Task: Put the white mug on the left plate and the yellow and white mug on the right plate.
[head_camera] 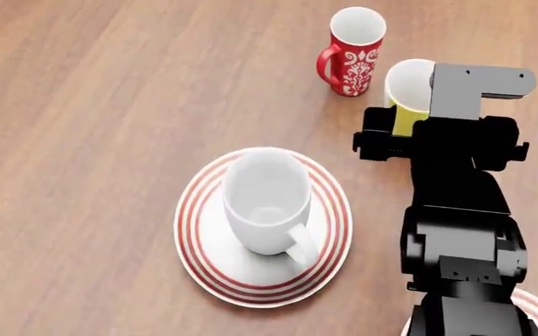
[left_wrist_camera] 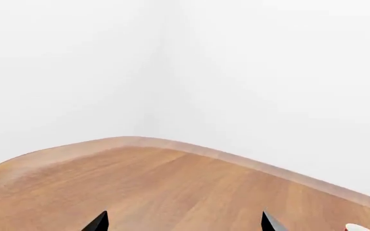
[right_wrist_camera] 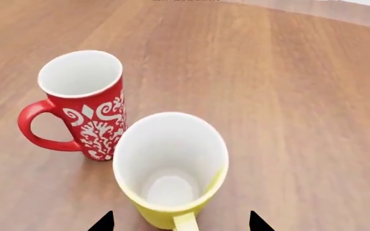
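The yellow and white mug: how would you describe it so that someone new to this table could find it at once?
Start from the red-ringed plate carrying the white mug; look beyond it to the two mugs standing close together. The yellow and white mug is the shorter one, before the right pincer: plain yellow outside, unlike the patterned red mug.

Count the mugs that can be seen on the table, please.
3. The white mug stands on the left plate. The red mug is farther back, and the yellow and white mug is beside it, partly behind the right arm.
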Controlling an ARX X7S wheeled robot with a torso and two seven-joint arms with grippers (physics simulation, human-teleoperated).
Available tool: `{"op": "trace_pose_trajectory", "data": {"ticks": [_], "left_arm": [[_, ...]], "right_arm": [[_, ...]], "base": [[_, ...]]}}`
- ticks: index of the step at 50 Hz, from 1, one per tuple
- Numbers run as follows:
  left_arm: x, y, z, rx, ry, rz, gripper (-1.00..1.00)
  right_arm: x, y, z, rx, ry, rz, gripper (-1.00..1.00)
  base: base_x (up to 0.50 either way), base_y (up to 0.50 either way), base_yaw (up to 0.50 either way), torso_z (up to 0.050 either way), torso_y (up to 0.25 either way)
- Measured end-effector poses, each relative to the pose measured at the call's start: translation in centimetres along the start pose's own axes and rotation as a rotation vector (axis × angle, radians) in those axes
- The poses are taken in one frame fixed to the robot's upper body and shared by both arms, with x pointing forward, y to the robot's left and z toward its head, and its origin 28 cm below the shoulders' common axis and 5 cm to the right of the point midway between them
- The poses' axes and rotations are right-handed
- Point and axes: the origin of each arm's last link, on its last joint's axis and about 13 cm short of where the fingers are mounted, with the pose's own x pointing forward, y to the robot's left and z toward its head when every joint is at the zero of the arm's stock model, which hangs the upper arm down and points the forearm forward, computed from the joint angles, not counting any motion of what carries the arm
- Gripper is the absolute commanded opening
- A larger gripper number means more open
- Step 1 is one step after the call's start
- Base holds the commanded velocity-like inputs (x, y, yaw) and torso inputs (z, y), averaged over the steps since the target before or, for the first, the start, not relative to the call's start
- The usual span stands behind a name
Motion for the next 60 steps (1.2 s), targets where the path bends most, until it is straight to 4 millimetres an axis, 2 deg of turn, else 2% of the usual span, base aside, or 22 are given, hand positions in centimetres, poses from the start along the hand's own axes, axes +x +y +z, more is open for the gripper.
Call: {"op": "trace_pose_trajectory", "data": {"ticks": [8, 44, 45, 60], "left_arm": [[0.0, 0.0, -0.1, 0.022, 0.000, 0.003, 1.00], [0.0, 0.2, -0.2, -0.013, 0.015, 0.025, 1.00], [0.0, 0.2, -0.2, -0.013, 0.015, 0.026, 1.00], [0.0, 0.2, 0.0, -0.021, 0.014, 0.023, 1.00]], "right_arm": [[0.0, -0.1, 0.2, 0.010, -0.012, -0.004, 1.00], [-0.1, -0.5, -1.1, 0.001, 0.024, -0.016, 1.00], [-0.1, -0.5, -1.2, 0.000, 0.026, -0.015, -1.00], [-0.2, -0.7, -1.5, 0.002, 0.030, -0.012, -1.00]], "base": [[0.00, 0.00, 0.00, 0.003, -0.240], [0.00, 0.00, 0.00, 0.000, 0.000], [0.00, 0.00, 0.00, 0.000, 0.000], [0.00, 0.00, 0.00, 0.000, 0.000]]}}
